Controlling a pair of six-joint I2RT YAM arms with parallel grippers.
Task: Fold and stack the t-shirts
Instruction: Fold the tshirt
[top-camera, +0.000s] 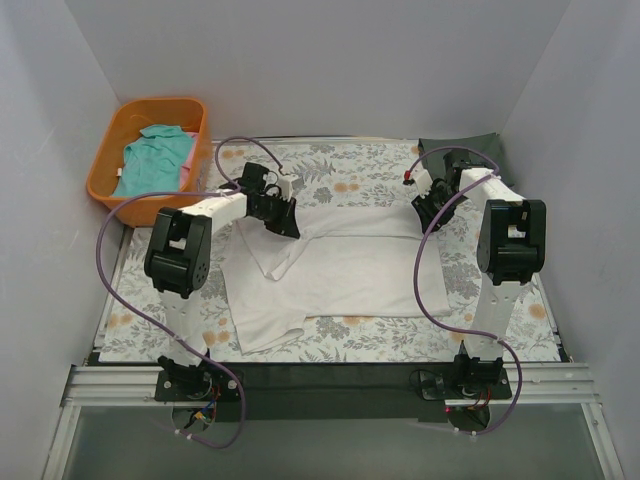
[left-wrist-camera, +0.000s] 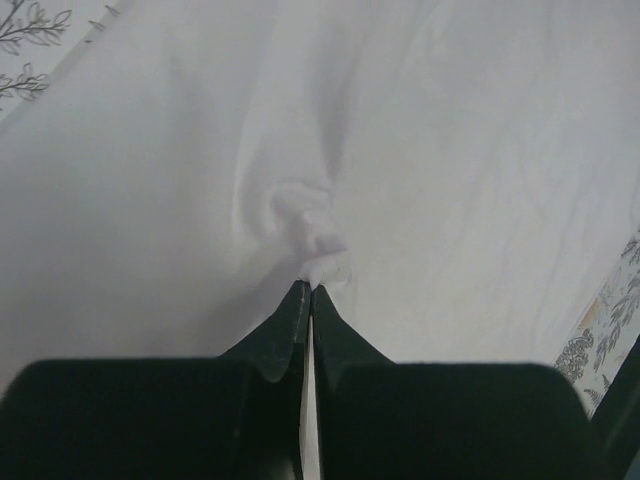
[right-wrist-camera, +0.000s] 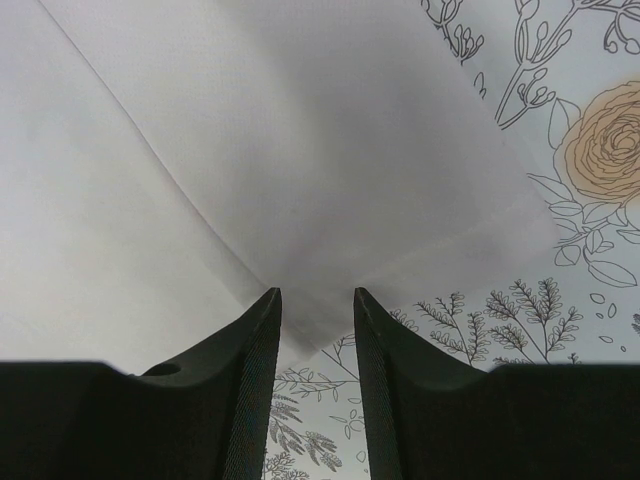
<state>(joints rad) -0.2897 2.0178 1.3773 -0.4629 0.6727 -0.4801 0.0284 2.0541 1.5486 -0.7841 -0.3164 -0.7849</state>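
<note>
Folding of the white shirt (top-camera: 340, 270) is the step in hand, and I judge it to be at an early stage. This shirt lies spread across the middle of the desk (top-camera: 350, 170), with its left part already turned a little over the body, so that a loose flap lies there. The left claw (left-wrist-camera: 306, 290) is clenched on a small bunch of the white cloth; the wrist view shows the cloth gathered into wrinkles right at the tips, with the jaws pressed together. The right claw (right-wrist-camera: 317, 295) is released, its jaws apart, and it hangs low over the right end of the same shirt, where a corner of the cloth reaches in between the jaws. Whether it touches the cloth I cannot tell. The teal shirt (top-camera: 155, 160) is in the orange basket (top-camera: 105, 185) at the far left, not yet taken out, and the dark shirt (top-camera: 465, 146) lies at the far right corner of the desk. The next move, in my opinion, calls for the left claw to open, let go of the cloth and move off to the left, while the right claw stays where it is. One risk is that the left claw holds only a small pinch, which may slip.
</note>
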